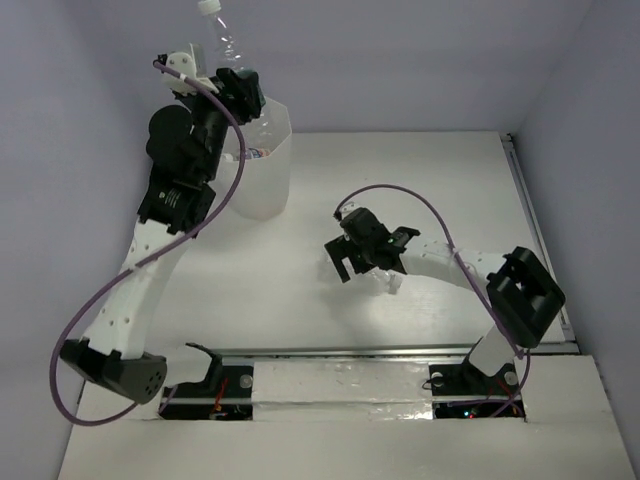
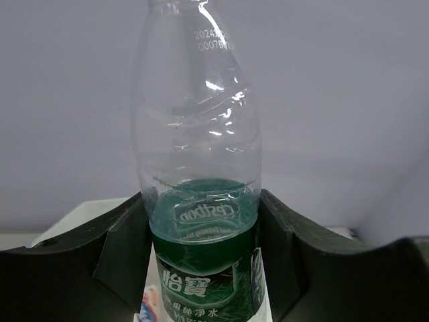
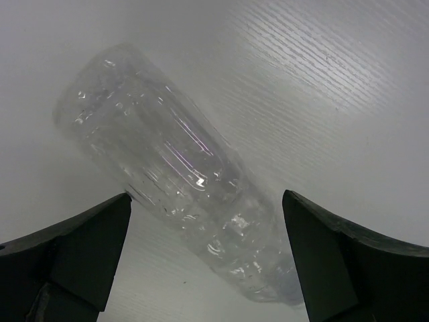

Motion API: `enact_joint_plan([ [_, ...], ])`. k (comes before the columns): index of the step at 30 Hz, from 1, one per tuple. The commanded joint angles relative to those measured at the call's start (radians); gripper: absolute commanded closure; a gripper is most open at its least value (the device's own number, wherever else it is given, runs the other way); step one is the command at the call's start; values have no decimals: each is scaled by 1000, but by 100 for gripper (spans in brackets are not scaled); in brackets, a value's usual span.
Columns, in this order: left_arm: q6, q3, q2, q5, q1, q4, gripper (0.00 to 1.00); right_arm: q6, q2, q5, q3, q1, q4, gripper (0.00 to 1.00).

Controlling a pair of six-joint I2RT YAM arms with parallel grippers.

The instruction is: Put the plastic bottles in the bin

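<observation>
My left gripper (image 1: 236,88) is raised above the bin (image 1: 268,185) and is shut on a clear plastic bottle (image 1: 226,42) with a white cap, held upright. In the left wrist view the dark fingers press both sides of its green label (image 2: 201,268), and the left gripper (image 2: 204,258) holds it low on the body. A second clear, unlabelled bottle (image 3: 167,161) lies on its side on the table. The right gripper (image 3: 206,248) stands open right over it, one finger on each side, without touching it. From above, this bottle (image 1: 392,283) shows only partly under the right gripper (image 1: 372,255).
The translucent white bin stands at the back left of the white table (image 1: 440,190). Something with a red and blue label (image 1: 255,153) lies inside it. Grey walls close in at the back and on both sides. A rail (image 1: 535,220) runs along the table's right edge.
</observation>
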State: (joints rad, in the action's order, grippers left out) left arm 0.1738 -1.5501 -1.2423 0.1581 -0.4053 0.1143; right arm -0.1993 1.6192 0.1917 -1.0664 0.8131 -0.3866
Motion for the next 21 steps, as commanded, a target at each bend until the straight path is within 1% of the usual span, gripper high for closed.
enact_joint_plan([
  [1,21,-77,-60,-34,94,88,58,41,24,32,-72,6,-47,0],
  [5,3,-132,-146,-41,152,82,58,61,79,29,-102,6,-60,0],
  [12,-31,-91,-200,-60,204,163,57,67,172,-11,-178,6,-77,1],
  [16,-53,-7,-212,-65,204,264,56,49,177,-41,-184,6,-60,5],
  [18,-48,47,-221,-71,204,284,56,40,185,-61,-184,6,-51,10],
  [21,-43,117,-238,-62,204,334,56,29,197,-67,-185,6,-48,14],
])
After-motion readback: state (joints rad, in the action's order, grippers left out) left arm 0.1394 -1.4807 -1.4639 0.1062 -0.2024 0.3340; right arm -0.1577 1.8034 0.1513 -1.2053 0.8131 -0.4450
